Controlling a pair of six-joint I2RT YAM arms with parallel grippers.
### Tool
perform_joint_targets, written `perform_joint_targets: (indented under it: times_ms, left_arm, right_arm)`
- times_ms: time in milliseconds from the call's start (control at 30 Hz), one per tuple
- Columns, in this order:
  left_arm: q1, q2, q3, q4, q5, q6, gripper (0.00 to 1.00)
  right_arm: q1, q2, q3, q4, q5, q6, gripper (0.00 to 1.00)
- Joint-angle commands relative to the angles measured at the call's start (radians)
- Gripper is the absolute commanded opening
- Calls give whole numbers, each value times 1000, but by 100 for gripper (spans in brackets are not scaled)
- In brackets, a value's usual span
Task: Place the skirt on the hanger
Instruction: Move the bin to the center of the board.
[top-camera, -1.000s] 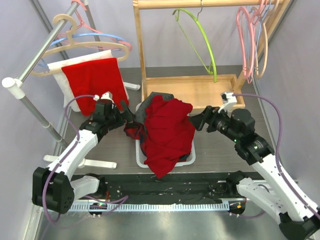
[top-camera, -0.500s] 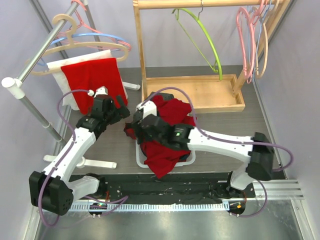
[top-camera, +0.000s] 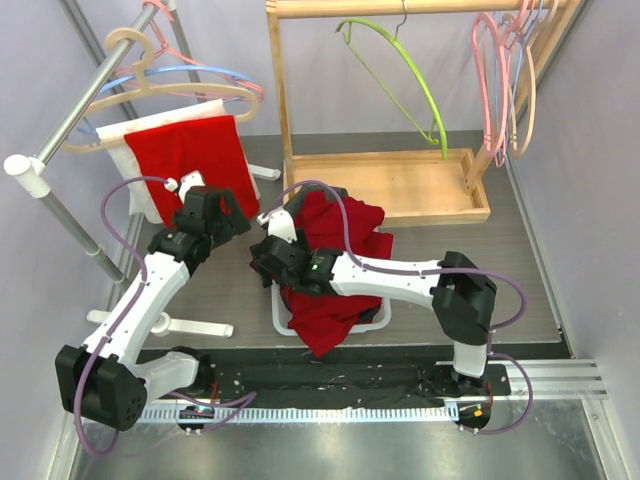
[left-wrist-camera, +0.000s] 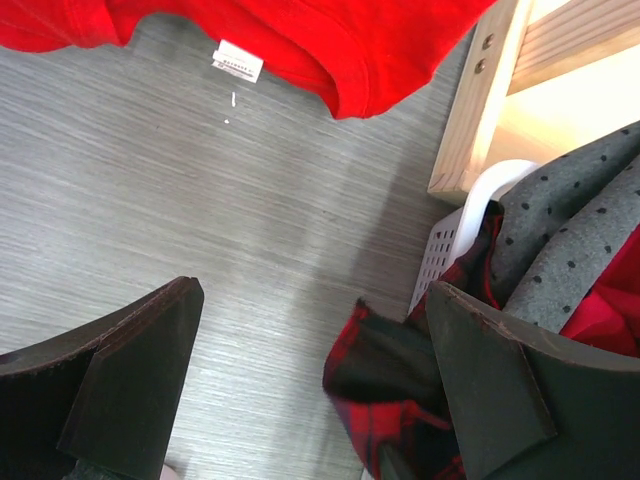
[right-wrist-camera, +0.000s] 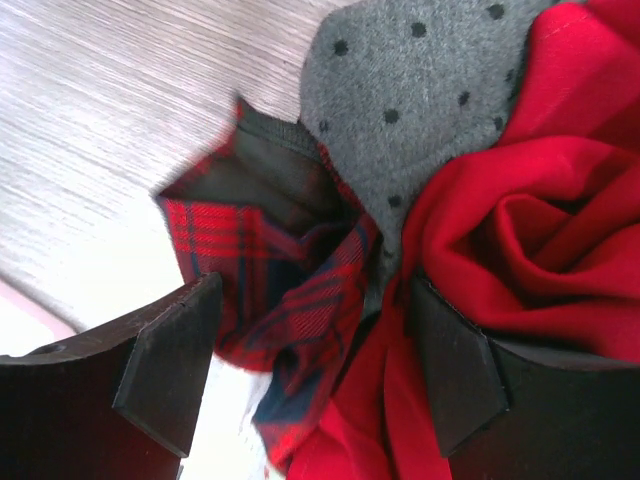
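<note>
Nearest me, the white laundry basket (top-camera: 279, 320) sits on the grey surface (left-wrist-camera: 200, 200), heaped with a red garment (top-camera: 345, 230) and a grey polka-dot garment (right-wrist-camera: 420, 90). The red plaid skirt (right-wrist-camera: 215, 235) spills over its left rim. The right gripper (right-wrist-camera: 315, 300), stretched across the basket, hangs just over that skirt, fingers spread wide and gripping nothing. The left gripper (left-wrist-camera: 315, 300) hovers beside the basket, fingers wide apart and empty. Farther back, a green hanger (top-camera: 415, 85) dangles from the wooden rack (top-camera: 385, 185), and a red shirt (top-camera: 190, 155) hangs at the left.
</note>
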Motion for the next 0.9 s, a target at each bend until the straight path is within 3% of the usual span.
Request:
perform_joint_targets:
  times_ms: [0,167,367,600,867]
  left_arm:
    - [-4,-21,11,-13,-24,-5,99]
    - [-3,-33,-6,-13,-13,-2,99]
    - [-3,-51,-35,5,28,-14,99]
    - [-3,-53,-62,40,68,-34,99]
    - [-3,-22,-67,56,85,-38,99]
  right_arm:
    - [-45,33,20,26,-20,61,80]
    - [-64,2,-58,-22,-18,116,79]
    - [-85,-134,-308,-106,-39,193,79]
    - [-209,-321,-541,-123,-44,200,79]
    - [-426,-499,-649,-177,-12,173,79]
